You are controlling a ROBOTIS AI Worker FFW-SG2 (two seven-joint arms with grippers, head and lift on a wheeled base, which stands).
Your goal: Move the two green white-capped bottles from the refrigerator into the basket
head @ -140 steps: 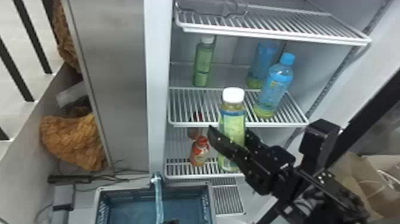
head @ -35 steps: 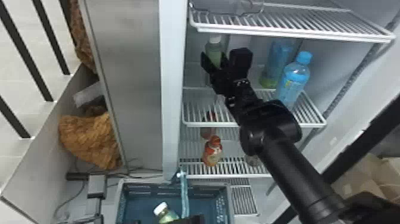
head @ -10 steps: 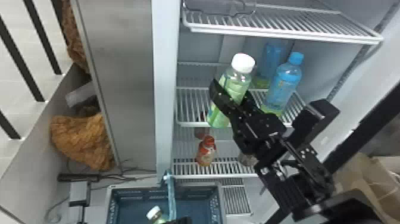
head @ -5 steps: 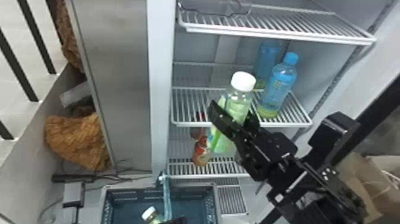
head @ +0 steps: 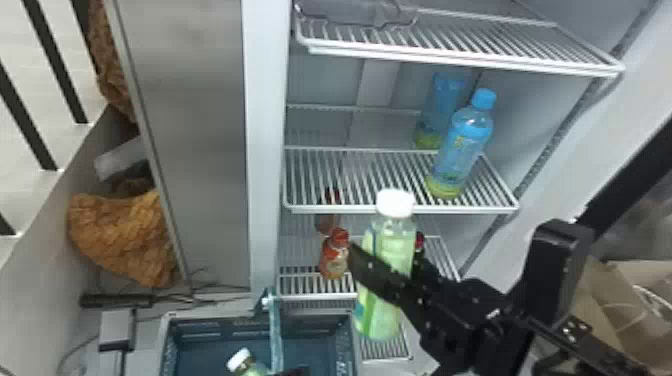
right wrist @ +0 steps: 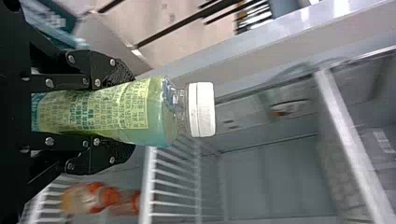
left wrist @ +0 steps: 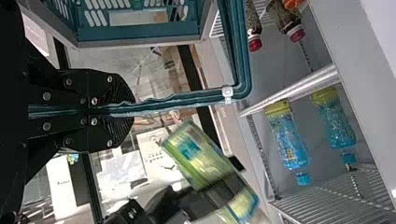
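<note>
1. The right gripper [head: 386, 252] is clamped on one green white-capped bottle [head: 376, 315], held upright with a slight tilt in front of the refrigerator shelves. In the head view the near finger crosses the bottle's middle, and the far finger is mostly behind it.
2. In the right wrist view both fingers press the bottle's sides; the cap points away from the palm, and the base end is cut off by the gripper's black body.
3. The left wrist view shows this bottle blurred, with a dark finger across it and its lower part by the picture's edge.
4. The other green white-capped bottle [head: 246, 365] lies in the basket [head: 220, 315], its body cut off by the bottom edge.
5. The left gripper [head: 295, 371] is a dark sliver at that edge; its wrist view shows its fingers closed on the basket's handle [head: 275, 332].
6. On the middle shelf [head: 350, 175], the front blue bottle [head: 462, 145] partly covers the rear blue bottle [head: 442, 100].
7. Lower down stands an orange-capped bottle [head: 334, 260]; a darker bottle [head: 327, 223] behind it is hard to make out. Beside the held bottle, a red cap [head: 419, 240] peeks out, mostly hidden.
</note>
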